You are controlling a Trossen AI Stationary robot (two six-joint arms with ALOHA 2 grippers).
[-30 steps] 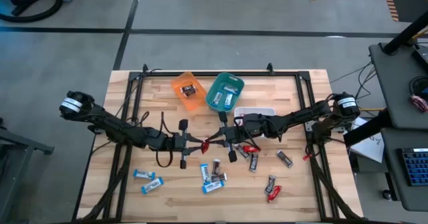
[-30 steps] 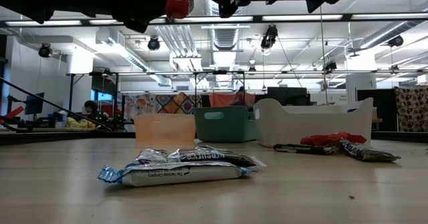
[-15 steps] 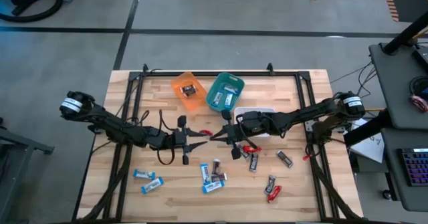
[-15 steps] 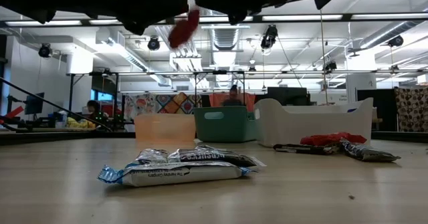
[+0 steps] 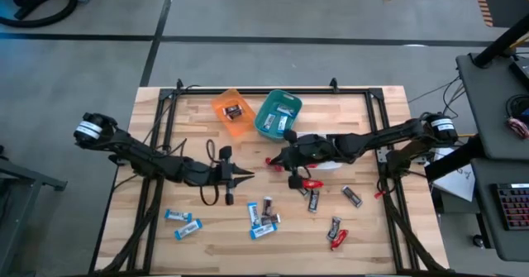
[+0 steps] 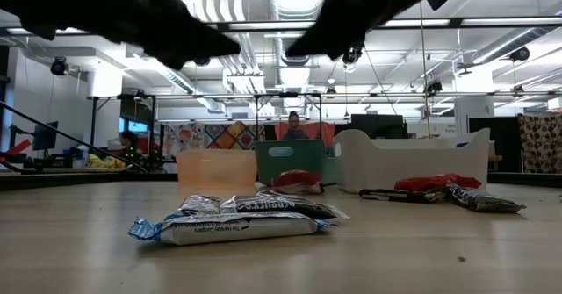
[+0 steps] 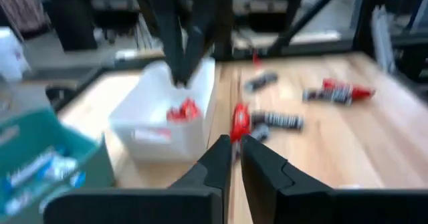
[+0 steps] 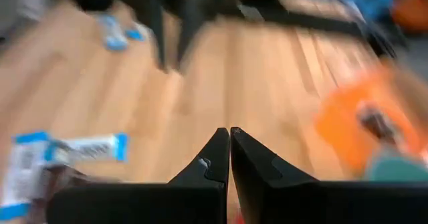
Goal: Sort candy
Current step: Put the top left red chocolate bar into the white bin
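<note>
A red candy (image 5: pixel 269 160) (image 6: pixel 297 180) lies loose on the table in front of the teal bin (image 5: pixel 278 116). My left gripper (image 5: pixel 248 175) (image 7: pixel 234 144) is nearly shut and empty, a little left of the candy and above the table. My right gripper (image 5: pixel 277 158) (image 8: pixel 229 134) is shut just right of the candy and holds nothing that shows. More candy (image 5: pixel 263 215) in blue, dark and red wrappers lies scattered along the near half of the table.
An orange bin (image 5: pixel 231 112) with one dark candy stands just left of the teal bin. A white bin (image 7: pixel 160 127) with red candy sits under my right arm. Blue candies (image 5: pixel 183 222) lie near left; dark and red ones (image 5: pixel 335 227) lie near right.
The red candy, held up between my two grippers a second ago, has swung loose and fallen onto the table by the teal bin. My left gripper has let go and drawn its fingers nearly together. My right gripper has swung toward the far edge and come down a little.
</note>
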